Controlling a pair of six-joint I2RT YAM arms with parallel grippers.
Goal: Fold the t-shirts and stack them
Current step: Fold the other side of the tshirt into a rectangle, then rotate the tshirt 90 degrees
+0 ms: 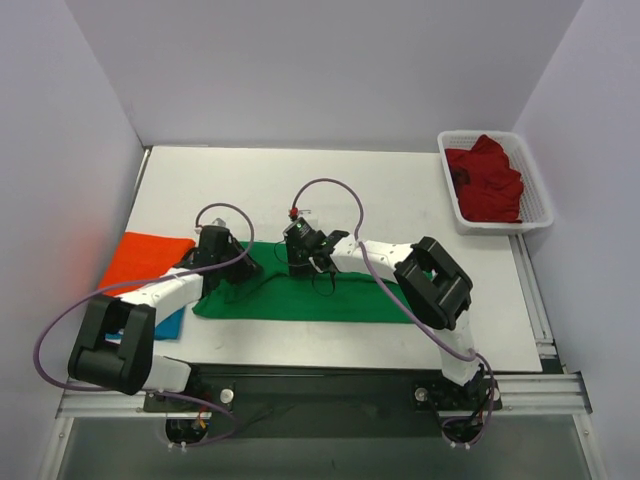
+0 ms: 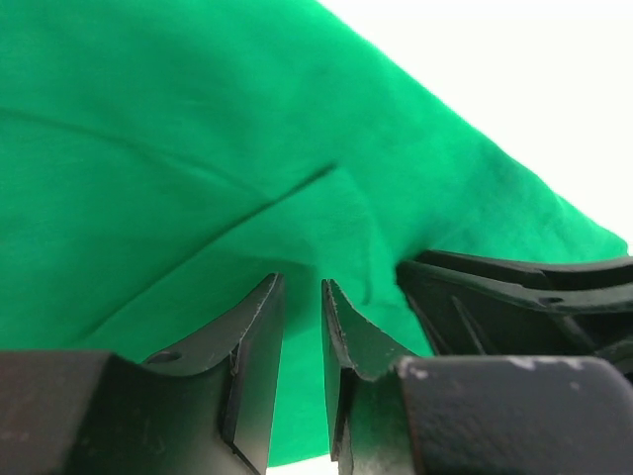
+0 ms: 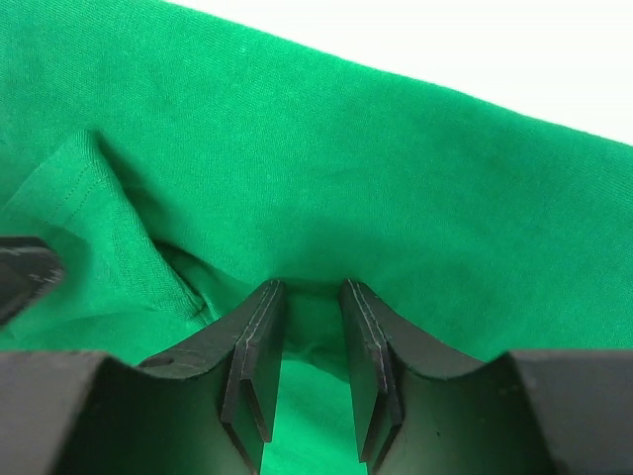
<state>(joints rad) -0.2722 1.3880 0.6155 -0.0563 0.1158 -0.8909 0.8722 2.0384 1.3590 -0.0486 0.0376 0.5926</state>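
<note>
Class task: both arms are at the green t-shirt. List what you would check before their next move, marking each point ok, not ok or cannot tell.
1. The left gripper is at the green t-shirt: ok.
2. The right gripper is at the same shirt: ok.
3. Cloth is clamped between both sets of jaws: cannot tell.
4. Cloth is smooth near the jaws: not ok, creased.
5. The dark red t-shirt lies in the basket, out of the way: ok.

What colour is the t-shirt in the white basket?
The t-shirt is dark red; top external view.
</note>
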